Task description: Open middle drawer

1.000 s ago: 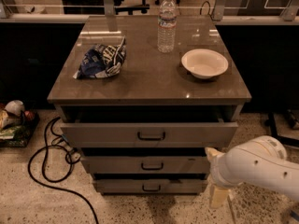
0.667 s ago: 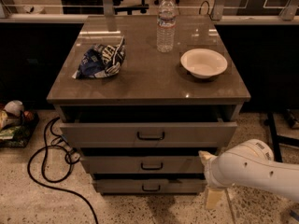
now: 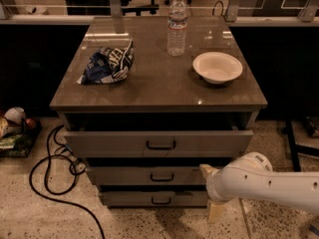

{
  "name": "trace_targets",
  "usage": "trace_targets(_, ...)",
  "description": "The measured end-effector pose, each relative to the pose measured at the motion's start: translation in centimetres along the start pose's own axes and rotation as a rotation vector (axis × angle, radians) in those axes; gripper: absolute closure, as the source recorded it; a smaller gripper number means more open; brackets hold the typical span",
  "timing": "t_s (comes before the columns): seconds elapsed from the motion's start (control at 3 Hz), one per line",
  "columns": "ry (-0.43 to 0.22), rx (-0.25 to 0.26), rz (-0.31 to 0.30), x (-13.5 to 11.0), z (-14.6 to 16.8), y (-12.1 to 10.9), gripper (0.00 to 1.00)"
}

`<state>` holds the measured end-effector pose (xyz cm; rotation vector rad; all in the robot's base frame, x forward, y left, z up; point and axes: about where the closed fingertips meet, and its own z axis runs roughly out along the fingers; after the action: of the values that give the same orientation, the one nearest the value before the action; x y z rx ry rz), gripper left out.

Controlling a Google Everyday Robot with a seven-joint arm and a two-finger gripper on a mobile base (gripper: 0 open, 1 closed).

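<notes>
three grey drawers sit one under the other in a cabinet (image 3: 75, 91) in the middle of the frame. the top drawer (image 3: 114, 143) is pulled out the most, and a dark gap shows above it. the middle drawer (image 3: 124, 175) is right under it, in the lower middle of the frame. its front sticks out a little more than the bottom drawer (image 3: 129, 198) and less than the top one. a small black handle (image 3: 162, 177) sits in the middle of its front.

a white arm (image 3: 271, 187) comes in from the lower right of the frame. the gripper (image 3: 211, 189) is at its end, at the right end of the middle drawer's front and well to the right of the handle. it holds nothing that i can see. i cannot tell if it is open or shut. i cannot tell if it touches the drawer front.

on top of the cabinet stand a clear water bottle (image 3: 177, 26) at the back, a white bowl (image 3: 217, 67) on the right and a crumpled blue chip bag (image 3: 107, 63) on the left. a black cable (image 3: 52, 185) loops on the speckled floor at the lower left.
</notes>
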<state>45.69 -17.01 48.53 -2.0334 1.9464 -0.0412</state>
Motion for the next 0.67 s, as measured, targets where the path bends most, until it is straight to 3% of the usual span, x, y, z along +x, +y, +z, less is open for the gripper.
trace_targets(0.33,-0.018,0.067,0.004,-0.65,1.55,-2.12,0.0)
trace_targets(0.67,-0.018,0.067,0.004,-0.65,1.55,-2.12,0.0)
